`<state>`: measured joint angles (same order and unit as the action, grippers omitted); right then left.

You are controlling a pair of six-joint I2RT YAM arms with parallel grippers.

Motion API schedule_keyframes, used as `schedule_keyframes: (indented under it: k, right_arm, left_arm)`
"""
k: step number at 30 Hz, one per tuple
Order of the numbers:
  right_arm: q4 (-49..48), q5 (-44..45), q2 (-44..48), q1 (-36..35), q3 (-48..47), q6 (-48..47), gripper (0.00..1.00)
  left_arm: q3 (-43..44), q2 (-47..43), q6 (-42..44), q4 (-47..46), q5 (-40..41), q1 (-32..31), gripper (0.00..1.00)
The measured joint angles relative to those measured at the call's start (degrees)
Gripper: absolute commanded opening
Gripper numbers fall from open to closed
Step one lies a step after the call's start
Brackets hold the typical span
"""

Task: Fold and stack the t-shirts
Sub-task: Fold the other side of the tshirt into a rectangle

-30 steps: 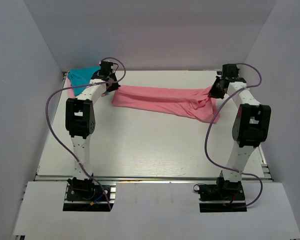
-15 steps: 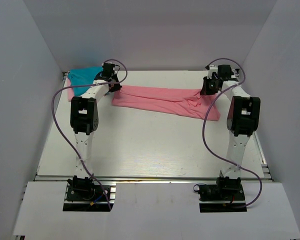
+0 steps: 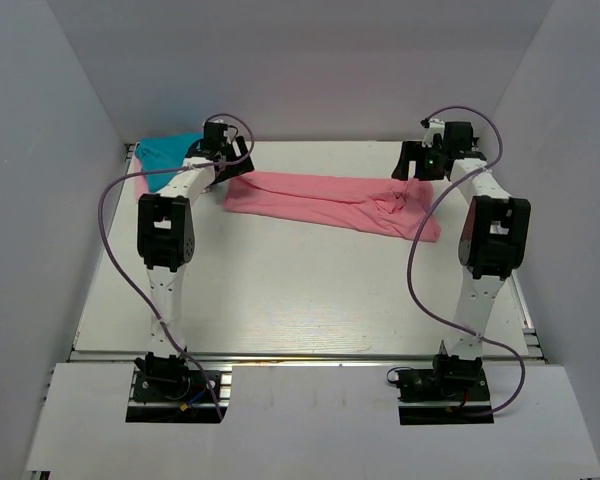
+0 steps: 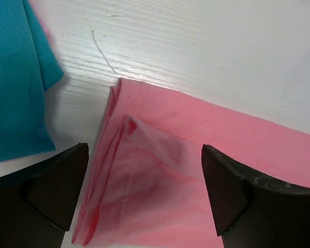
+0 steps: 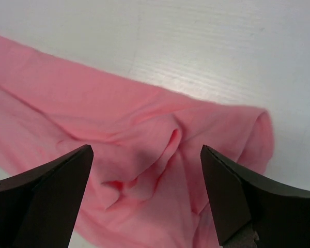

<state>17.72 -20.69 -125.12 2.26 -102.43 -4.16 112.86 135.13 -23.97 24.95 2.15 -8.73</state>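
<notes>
The left gripper (image 4: 144, 170) hangs spread and empty just above the layered left end of the salmon-pink t-shirt (image 3: 325, 203), with the teal-blue t-shirt (image 4: 13, 77) just to its left. The salmon-pink t-shirt lies as a long band running left to right — its rumpled right end under the right gripper (image 5: 144, 175), also spread, holding nothing. Soft, light, limp cloth, I judge — pinch the stacked corners at both ends

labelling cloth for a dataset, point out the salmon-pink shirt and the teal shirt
salmon-pink t-shirt (image 3: 320, 202), top external view, middle of the folded strip.
teal-blue t-shirt (image 4: 13, 82), left wrist view, flat fabric at left.
</notes>
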Motion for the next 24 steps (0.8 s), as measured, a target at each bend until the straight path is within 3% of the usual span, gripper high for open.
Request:
schedule_keyframes:
  k: [8, 11, 20, 24]
  right_arm:
    - [-0.04, -10.47, 12.02, -0.35, 14.53, 3.34, 0.9]
    - [0.15, -12.83, 11.58, -0.94, 15.34, 4.26, 0.9]
    - [0.57, -10.97, 7.06, -2.45, 16.09, 5.55, 0.9]
    - [0.68, -8.57, 5.33, -3.28, 16.09, 6.08, 0.9]
  left_arm:
    - [-1.09, -7.98, 5.35, 0.79, -6.75, -0.85, 1.0]
    - [-4.13, -11.61, 6.8, 0.94, -7.8, -1.25, 1.0]
    - [-25.18, -24.2, 8.72, 0.44, -7.28, -1.62, 1.0]
    - [-28.87, -26.08, 8.94, 1.25, -5.49, -1.6, 1.0]
